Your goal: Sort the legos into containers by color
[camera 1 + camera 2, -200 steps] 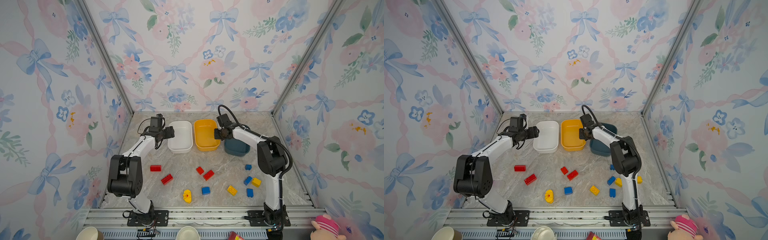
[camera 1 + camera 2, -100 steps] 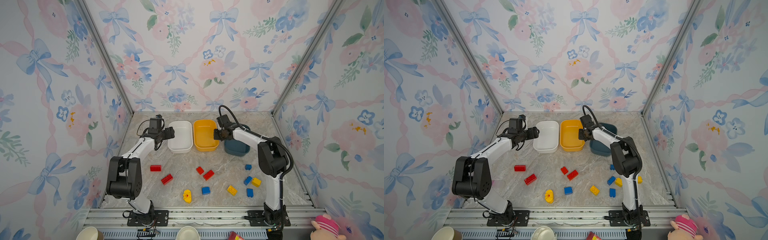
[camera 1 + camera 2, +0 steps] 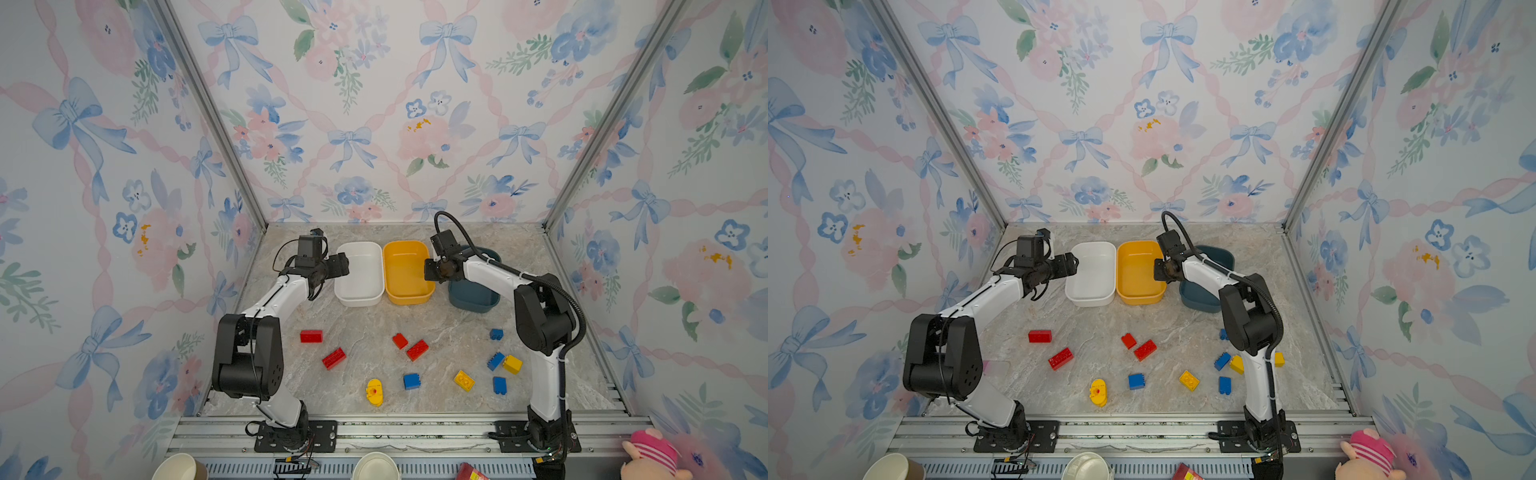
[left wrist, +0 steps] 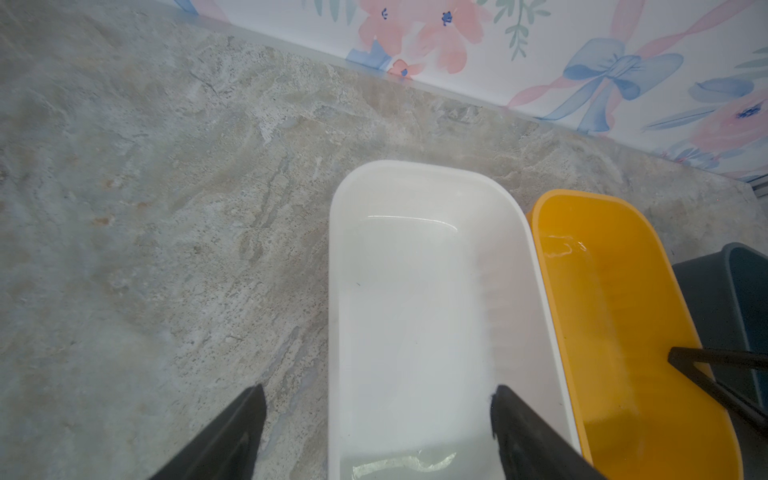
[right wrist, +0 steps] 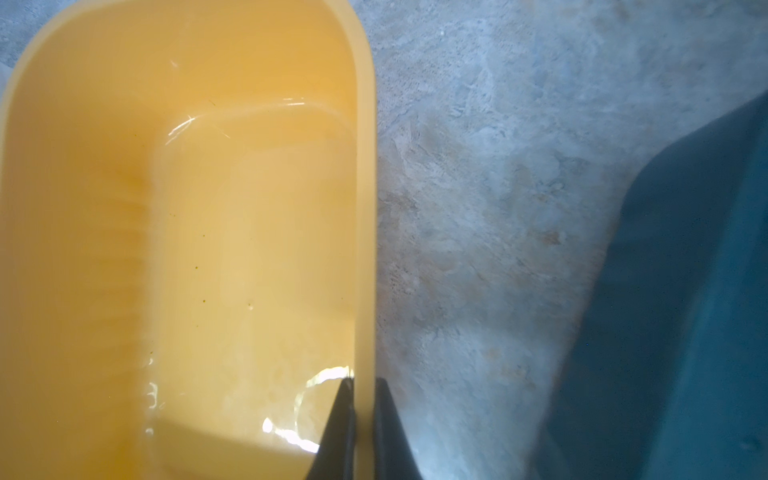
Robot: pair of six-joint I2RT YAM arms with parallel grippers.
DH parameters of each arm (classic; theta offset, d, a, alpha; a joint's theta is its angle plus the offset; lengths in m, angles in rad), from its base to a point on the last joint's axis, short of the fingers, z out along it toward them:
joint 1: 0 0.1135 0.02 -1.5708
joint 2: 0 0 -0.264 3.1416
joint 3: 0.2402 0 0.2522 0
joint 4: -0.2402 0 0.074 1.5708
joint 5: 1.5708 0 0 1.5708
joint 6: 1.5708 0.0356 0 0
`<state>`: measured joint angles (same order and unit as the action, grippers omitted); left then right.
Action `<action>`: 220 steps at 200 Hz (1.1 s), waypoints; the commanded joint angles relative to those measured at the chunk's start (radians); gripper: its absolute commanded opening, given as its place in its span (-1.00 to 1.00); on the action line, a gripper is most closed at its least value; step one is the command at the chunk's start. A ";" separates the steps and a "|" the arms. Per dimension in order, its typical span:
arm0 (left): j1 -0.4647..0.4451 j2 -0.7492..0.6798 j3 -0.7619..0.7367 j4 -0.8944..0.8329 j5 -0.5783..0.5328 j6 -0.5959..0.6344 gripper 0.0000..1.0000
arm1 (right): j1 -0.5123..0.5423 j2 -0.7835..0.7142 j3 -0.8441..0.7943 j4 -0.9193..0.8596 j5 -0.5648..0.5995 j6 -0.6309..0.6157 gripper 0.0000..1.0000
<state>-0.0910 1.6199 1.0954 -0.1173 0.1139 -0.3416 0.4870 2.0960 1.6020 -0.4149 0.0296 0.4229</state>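
While legos (image 3: 417,349) lie scattered, containers (image 3: 407,274) gleam glossy.

You're looking at a lab test booth: bow-and-flower wallpaper panels (image 3: 374,124) on aluminium posts (image 3: 208,112) box in a marble-look tabletop (image 3: 365,324) fronted by a bolted base rail (image 3: 415,432).

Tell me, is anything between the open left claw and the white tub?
Nothing visible. The open left gripper is at the white tub, its wall between the fingers: one over the table, one over the tub's inside.
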 commanded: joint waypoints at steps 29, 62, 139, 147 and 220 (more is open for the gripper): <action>0.008 -0.035 -0.015 0.014 0.022 -0.008 0.77 | 0.012 -0.039 -0.006 -0.022 -0.022 -0.013 -0.31; 0.007 -0.047 -0.019 0.034 0.036 -0.019 0.80 | 0.004 -0.108 -0.003 -0.042 -0.013 -0.022 -0.05; 0.004 -0.163 -0.156 0.192 0.098 -0.078 0.86 | -0.142 -0.339 -0.138 -0.151 -0.019 -0.075 0.25; 0.004 -0.181 -0.179 0.210 0.102 -0.086 0.87 | -0.169 -0.364 -0.168 -0.161 -0.019 -0.083 0.26; 0.001 -0.272 -0.291 0.284 0.129 -0.142 0.90 | -0.403 -0.474 -0.369 -0.136 -0.054 -0.113 0.29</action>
<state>-0.0910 1.3720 0.8318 0.1196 0.2188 -0.4519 0.1139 1.6417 1.2648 -0.5396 -0.0021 0.3359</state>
